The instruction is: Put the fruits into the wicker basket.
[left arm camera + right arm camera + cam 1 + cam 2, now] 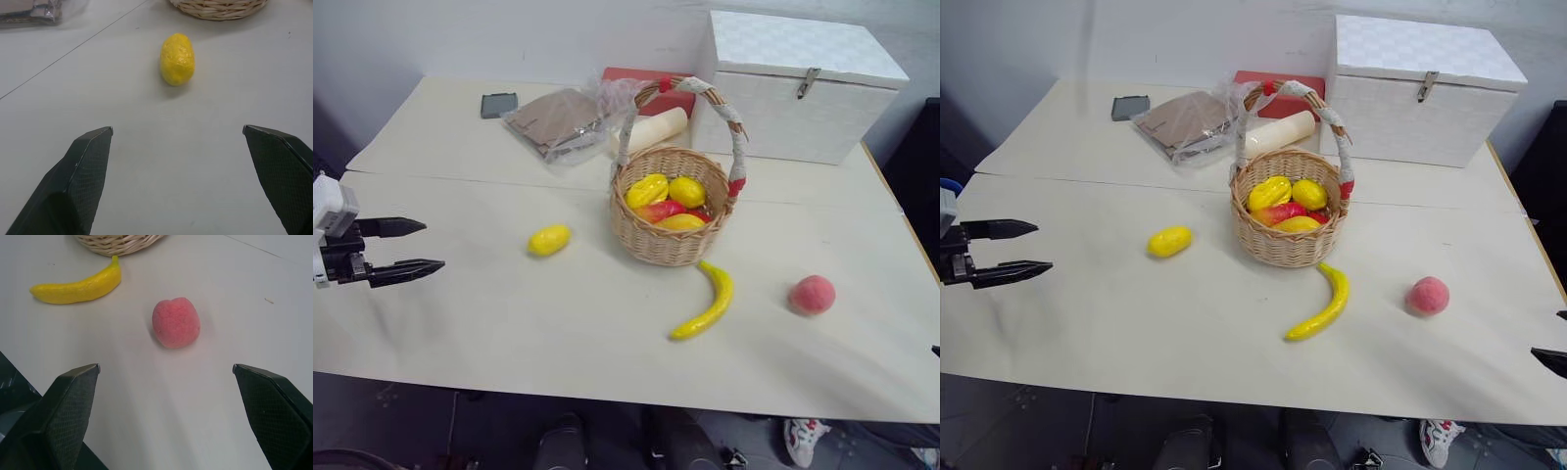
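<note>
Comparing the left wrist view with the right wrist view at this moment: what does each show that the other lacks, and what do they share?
Left wrist view: the yellow lemon lying ahead of the open left gripper, plus a corner of the plastic-wrapped packet.

Right wrist view: the peach ahead of the open right gripper, and the banana off to one side.

Both: the wicker basket base and the pale table.

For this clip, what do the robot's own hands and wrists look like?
The left hand has two long, black, tapering fingers with pointed tips, mounted on a black base with a white-grey block behind it at the wrist. Close up, the fingers show a fine woven, carbon-fibre-like texture and angular, faceted edges. The right hand has the same black textured fingers. No cables or markings are discernible.
</note>
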